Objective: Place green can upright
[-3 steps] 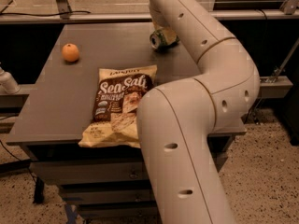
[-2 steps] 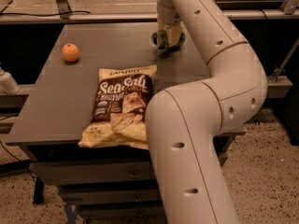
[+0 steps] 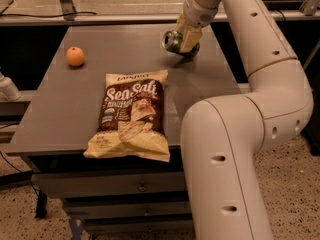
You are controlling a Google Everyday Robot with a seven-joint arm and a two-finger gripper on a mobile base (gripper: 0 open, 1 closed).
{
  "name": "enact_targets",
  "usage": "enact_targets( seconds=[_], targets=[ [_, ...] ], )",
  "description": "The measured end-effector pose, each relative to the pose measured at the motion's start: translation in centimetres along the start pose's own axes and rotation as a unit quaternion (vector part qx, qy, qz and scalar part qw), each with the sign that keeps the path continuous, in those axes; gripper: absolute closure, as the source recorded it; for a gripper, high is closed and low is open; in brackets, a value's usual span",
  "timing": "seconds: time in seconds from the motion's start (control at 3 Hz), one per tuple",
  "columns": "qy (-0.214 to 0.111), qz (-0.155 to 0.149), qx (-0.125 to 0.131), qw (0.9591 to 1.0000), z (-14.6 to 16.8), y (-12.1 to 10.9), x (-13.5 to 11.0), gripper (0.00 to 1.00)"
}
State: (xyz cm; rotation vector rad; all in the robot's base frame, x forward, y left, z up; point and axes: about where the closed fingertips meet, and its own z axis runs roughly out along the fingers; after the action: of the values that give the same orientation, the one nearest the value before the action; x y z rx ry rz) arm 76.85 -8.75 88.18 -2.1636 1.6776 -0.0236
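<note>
Green can point(image 3: 172, 41) sits at the far right of the desk point(image 3: 115, 49), tipped on its side with the silver end facing left. The gripper point(image 3: 185, 41) is clamped across its body. The danger I see is that smooth round metal: release it at a tilt and it rolls, maybe off the right edge close by. Thin walls could dent under a hard squeeze. The desk looks flat, matte and grey, offering little grip. Further out lie a crinkly, glossy chip bag point(image 3: 131, 115) at the front edge and a round orange point(image 3: 75, 56) far left, both well apart.

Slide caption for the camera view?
Pincer holds the can sideways at the table's far right; bag and orange lie apart.
</note>
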Motion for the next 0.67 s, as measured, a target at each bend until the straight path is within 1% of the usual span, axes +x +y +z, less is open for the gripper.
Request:
enact_targets(
  seconds=[0.33,0.67],
  targets=[
    [-0.072,0.082,0.017,0.9938,-2.4,1.1,0.6,1.00],
    [-0.131,0.160,0.045,0.9772,-5.1,1.5,2.1,1.00]
  ],
)
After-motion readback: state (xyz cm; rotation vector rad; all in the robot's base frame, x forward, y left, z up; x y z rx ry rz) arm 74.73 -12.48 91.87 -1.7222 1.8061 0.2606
